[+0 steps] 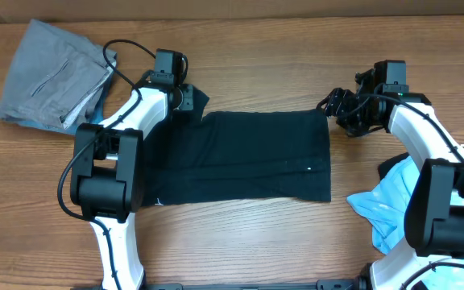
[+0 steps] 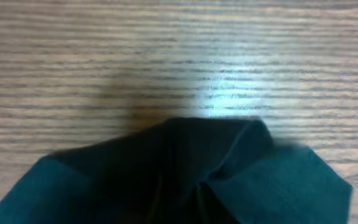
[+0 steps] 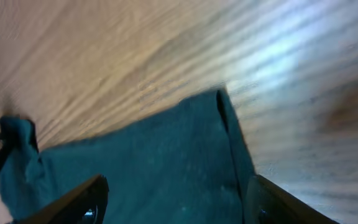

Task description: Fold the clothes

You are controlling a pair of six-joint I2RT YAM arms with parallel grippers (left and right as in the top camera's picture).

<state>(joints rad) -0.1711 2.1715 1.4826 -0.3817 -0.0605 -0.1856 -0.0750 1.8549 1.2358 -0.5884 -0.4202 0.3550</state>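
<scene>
The black T-shirt (image 1: 248, 157) lies in the middle of the table as a wide flat rectangle, with a small white mark (image 1: 310, 167) near its right edge. My left gripper (image 1: 188, 98) is at its far left corner, shut on a bunched-up piece of the cloth. In the left wrist view that cloth (image 2: 185, 174) rises toward the camera and hides the fingers. My right gripper (image 1: 335, 107) is at the far right corner. In the right wrist view its fingers (image 3: 176, 202) are spread wide, with the shirt's hemmed corner (image 3: 148, 168) between them.
A grey garment (image 1: 51, 76) lies folded at the far left of the wooden table (image 1: 240, 242). A light blue garment (image 1: 393, 201) lies at the right edge, partly under my right arm.
</scene>
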